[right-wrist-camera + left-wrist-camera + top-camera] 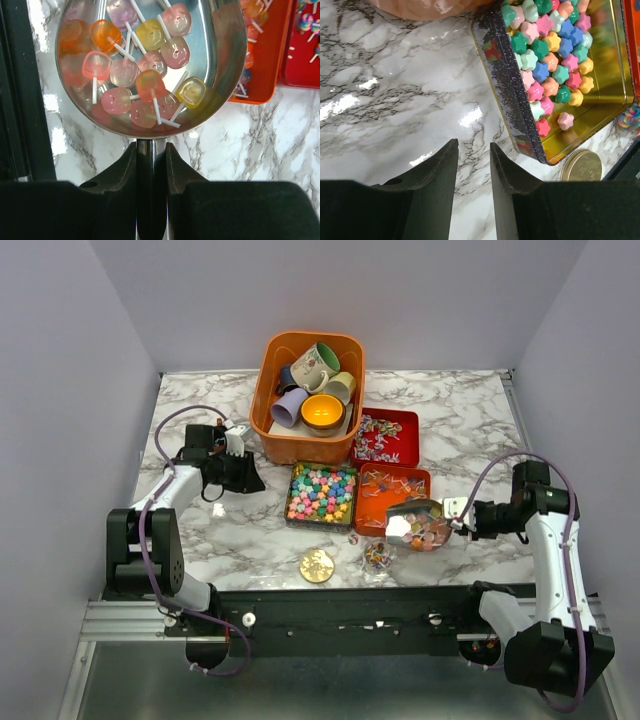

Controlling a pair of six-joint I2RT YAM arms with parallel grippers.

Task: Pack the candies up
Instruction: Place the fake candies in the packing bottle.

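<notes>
A: Why level? The right end effector (151, 150) is clamped on the scoop (212, 45) handle, with candies (150, 82) heaped inside, at the tray's (260, 75) near corner.
B: Prevents spills. The left end effector (474, 150) is empty with a narrow gap, hovering left of the tin (504, 95).

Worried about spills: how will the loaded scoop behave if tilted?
The lollipops lie loose in the smooth, shiny scoop, so they would probably slide out at a small tilt. The right end effector clamps only its thin handle, so it might rotate in the grip.
</notes>
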